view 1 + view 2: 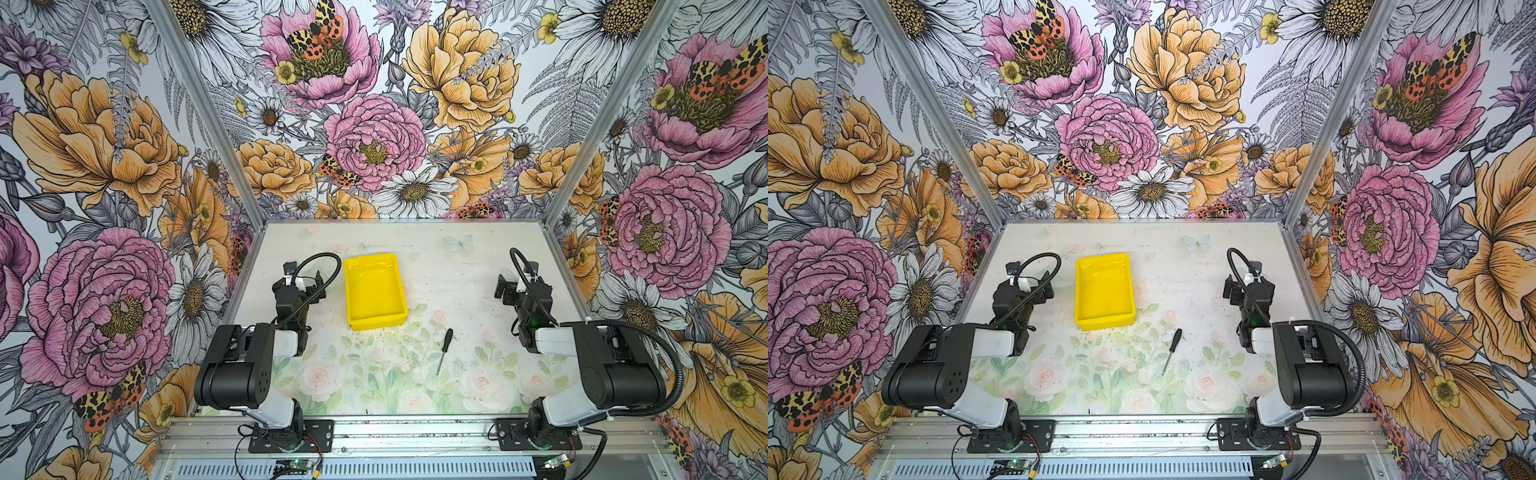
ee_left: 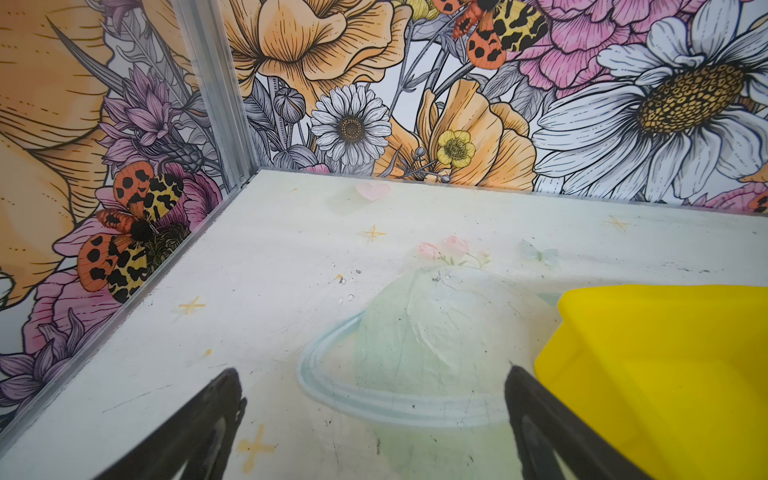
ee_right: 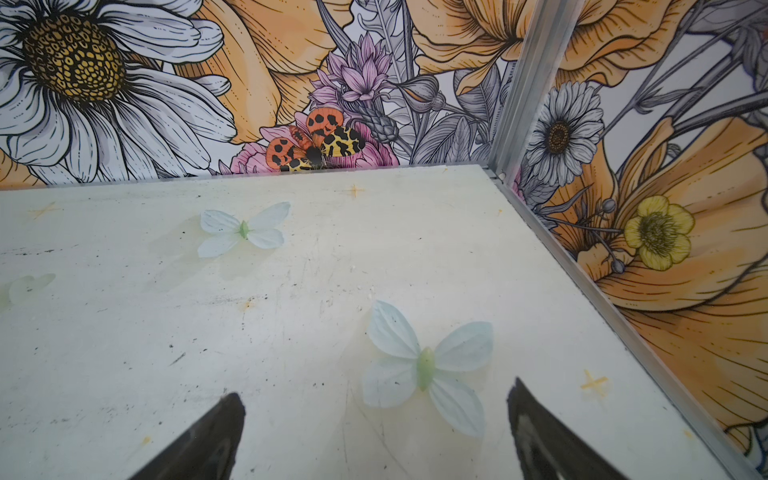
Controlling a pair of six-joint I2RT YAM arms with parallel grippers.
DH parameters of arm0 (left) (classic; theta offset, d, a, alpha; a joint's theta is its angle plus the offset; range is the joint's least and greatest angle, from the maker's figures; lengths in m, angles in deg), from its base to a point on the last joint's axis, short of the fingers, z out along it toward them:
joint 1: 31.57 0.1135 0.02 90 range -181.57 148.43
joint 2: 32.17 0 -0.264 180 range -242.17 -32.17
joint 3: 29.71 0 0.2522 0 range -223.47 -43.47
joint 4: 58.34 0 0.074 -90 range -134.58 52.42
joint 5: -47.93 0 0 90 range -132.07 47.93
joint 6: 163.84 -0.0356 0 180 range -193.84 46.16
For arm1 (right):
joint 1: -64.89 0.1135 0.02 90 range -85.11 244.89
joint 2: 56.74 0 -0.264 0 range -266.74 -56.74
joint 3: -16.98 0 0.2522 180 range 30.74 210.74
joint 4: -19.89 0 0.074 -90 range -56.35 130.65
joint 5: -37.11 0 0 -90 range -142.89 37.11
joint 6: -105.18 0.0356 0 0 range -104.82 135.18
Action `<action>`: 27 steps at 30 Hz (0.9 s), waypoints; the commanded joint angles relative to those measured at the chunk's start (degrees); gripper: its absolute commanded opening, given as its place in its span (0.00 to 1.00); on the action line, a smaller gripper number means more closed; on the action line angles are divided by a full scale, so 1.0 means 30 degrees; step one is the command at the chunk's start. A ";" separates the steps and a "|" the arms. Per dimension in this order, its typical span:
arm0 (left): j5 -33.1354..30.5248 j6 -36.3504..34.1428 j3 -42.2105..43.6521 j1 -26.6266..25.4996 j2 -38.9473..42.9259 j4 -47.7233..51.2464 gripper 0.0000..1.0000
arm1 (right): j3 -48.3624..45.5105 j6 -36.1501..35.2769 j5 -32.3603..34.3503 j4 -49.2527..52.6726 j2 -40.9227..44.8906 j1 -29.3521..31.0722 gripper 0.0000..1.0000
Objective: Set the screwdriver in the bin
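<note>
Standing wide apart and empty, the right jaws hover over bare table (image 1: 457, 266) on the right side, short of a printed butterfly (image 3: 426, 365). The left jaws are spread just as wide, holding nothing, just left of the bin (image 1: 376, 322). Nothing is picked up yet. The screwdriver (image 1: 444, 351) lies flat on the table, a little nearer than the bin's near right corner and clear of it, with its black handle toward the far side and its tip pointing near. I'd say the right arm (image 1: 536, 307) is better placed. It should swing in, set the jaws across the handle, come down low and close on the thick black part, since the thin shaft could slip. I can read no brand, label or writing anywhere.
</note>
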 commanded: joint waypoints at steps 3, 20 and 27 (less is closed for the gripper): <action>0.0095 -0.0114 0.0163 -0.0045 -0.0050 -0.0424 0.99 | -0.0046 -0.0321 -0.0207 -0.0744 -0.0070 0.0027 0.99; 0.0007 -0.0139 0.0133 -0.0076 -0.0050 -0.0376 0.99 | -0.0040 -0.0296 -0.0218 -0.0686 -0.0053 0.0016 0.99; -0.0287 -0.0201 0.0334 -0.0173 0.0609 -0.0262 0.99 | 0.0490 -0.0321 -0.0379 0.0655 0.0437 -0.0011 1.00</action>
